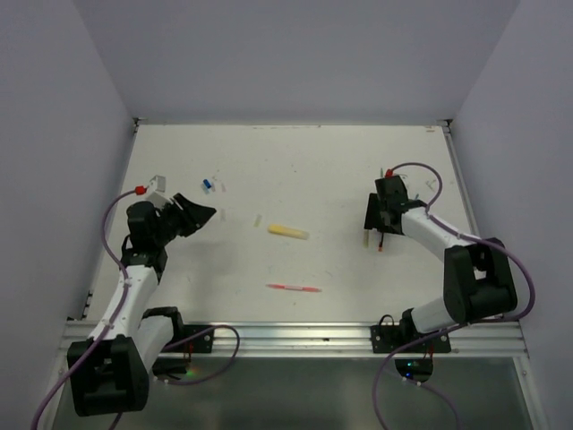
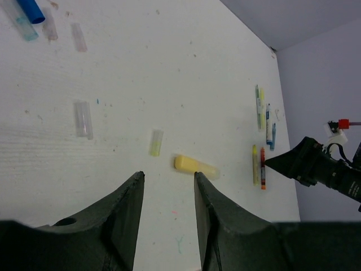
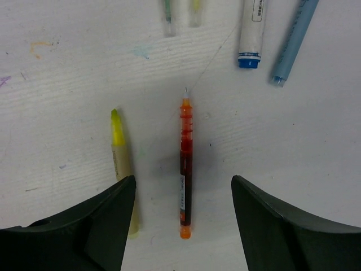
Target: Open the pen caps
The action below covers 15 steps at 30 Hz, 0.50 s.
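right gripper (image 3: 181,183): spread wide, empty, straddling red pen
red pen (image 3: 185,164): flat on table (image 3: 67,68), between the jaws; axis runs along the gripper's reach, bare tip pointing away from wrist
left gripper (image 2: 168,178): released, empty
yellow pen (image 2: 194,165): mid-table, just ahead; axis crosswise, looks capped
handling: light, stiff, slick, likely rolls; pinch barrel mid-length, pull cap end

You have a white tabletop (image 1: 340,161), scuffed and flecked with coloured marks; a teal smudge (image 3: 141,52) and an orange scribble (image 3: 36,46) in the right wrist view; pale lilac walls (image 1: 54,134) on three sides; an aluminium rail (image 1: 304,336) along your near edge.
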### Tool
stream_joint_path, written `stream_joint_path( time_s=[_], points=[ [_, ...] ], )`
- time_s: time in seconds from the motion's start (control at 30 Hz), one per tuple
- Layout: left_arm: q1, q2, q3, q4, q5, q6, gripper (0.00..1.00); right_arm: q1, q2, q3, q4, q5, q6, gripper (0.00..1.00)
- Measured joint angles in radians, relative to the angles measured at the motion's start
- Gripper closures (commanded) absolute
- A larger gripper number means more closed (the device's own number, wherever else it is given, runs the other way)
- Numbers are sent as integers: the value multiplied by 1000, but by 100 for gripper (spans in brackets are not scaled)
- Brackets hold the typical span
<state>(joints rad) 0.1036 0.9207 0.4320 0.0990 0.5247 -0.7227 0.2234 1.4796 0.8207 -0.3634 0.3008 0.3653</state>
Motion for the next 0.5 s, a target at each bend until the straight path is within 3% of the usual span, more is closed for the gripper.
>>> stream_joint_path(
  time_s=[0.17,0.2,0.23,0.27,0.5],
  points=[
    [0,-42,-6,-37,23,0,54,50,-31,26,-47,24,-10,21],
    [0,-52,-7,-42,25,0,54,79,-36,44,-57,26,-13,13],
    [0,-61,-10,-43,27,0,54,113,-37,69,-70,28,-16,13],
    [0,-69,-13,-46,29,0,54,148,-34,100,-80,28,-25,1],
    [0,-97,-52,-58,56,-19,53,341,57,271,-45,-42,-59,1]
  ],
)
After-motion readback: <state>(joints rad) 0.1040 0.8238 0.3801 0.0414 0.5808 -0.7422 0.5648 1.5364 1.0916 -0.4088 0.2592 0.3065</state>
